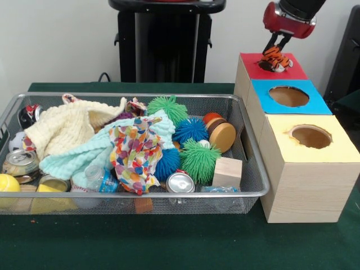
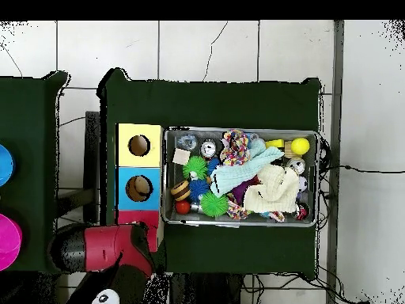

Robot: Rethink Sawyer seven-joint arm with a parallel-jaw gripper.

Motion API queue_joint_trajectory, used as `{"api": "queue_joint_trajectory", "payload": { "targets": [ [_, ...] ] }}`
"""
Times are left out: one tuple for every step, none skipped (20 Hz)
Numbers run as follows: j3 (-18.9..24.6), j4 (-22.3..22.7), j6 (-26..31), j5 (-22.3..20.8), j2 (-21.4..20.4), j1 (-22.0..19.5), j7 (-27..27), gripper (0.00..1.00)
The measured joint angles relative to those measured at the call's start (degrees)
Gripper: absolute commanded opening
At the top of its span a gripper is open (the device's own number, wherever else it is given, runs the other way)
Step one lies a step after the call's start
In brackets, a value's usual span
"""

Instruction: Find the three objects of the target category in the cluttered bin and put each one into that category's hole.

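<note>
Near side: bin [image 1: 135, 198] is sitting left of the boxes, holding cloths [image 1: 64, 128], cans [image 1: 181, 183], spiky balls [image 1: 199, 160], a wood block [image 1: 228, 171], so remaining targets are likely buried. Yellow hole [image 1: 310, 136] and blue hole [image 1: 288, 96] are showing nothing inside. Far right: gripper [image 1: 275, 55] is pinching a striped orange toy [image 1: 275, 59] right over the red top [image 1: 253, 66], covering its hole, probably lining up a drop.

Overhead, the arm [image 2: 107, 247] hides the red-topped hole [image 1: 273, 66] and end effector [image 1: 275, 50].
</note>
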Motion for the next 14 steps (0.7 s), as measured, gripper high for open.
{"api": "queue_joint_trajectory", "payload": {
  "targets": [
    [0.0,0.0,0.1,0.0,0.0,0.0,0.0,0.0],
    [0.0,0.0,0.5,0.0,0.0,0.0,0.0,0.0],
    [-0.1,0.0,0.8,0.0,0.0,0.0,0.0,0.0],
    [-0.1,0.0,1.1,0.0,0.0,0.0,0.0,0.0],
    [-0.1,0.0,1.3,0.0,0.0,0.0,0.0,0.0],
    [-0.3,-0.1,2.0,0.0,0.0,0.0,0.0,0.0],
    [-0.4,-0.1,2.2,0.0,0.1,0.1,0.0,0.0],
    [-0.6,-0.3,2.5,0.0,0.2,0.1,0.0,0.0],
    [-0.8,-0.4,2.9,0.0,0.2,0.2,0.0,0.0],
    [-1.0,-0.6,3.2,0.0,0.4,0.3,0.0,0.0],
    [-1.3,-0.8,3.5,0.0,0.5,0.4,0.0,0.0],
    [-1.8,-1.2,4.0,0.0,0.9,0.6,0.0,0.0],
    [-2.3,-1.6,4.5,-0.1,1.2,0.8,0.0,0.0],
    [-3.0,-2.2,5.1,-0.2,1.7,1.1,0.0,0.0]
  ]
}}
